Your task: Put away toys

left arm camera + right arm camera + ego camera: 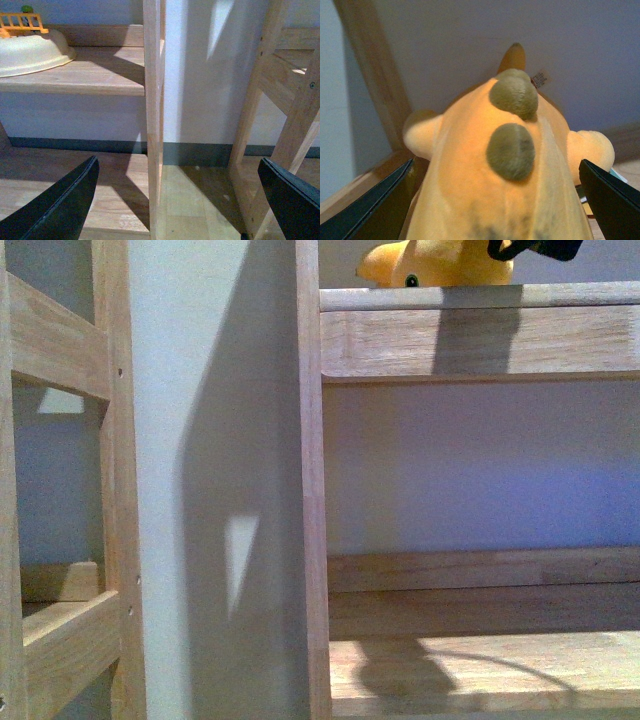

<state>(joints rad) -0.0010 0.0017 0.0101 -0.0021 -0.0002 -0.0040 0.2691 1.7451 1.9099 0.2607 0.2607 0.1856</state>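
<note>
Wooden shelf (480,340) against a pale wall, plush (440,265) lying on its top board, right gripper (495,200) spread wide around the plush, perhaps touching, left gripper (180,200) wide, empty, beside the shelf's post (154,120).

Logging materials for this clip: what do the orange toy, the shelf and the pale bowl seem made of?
Toy: soft plush, going by its fuzzy nap, with darker felt-like patches.
Shelf: light wood, visible grain, matte, seemingly unpainted.
Bowl: smooth cream surface, likely plastic, possibly ceramic; the look leaves it open.
</note>
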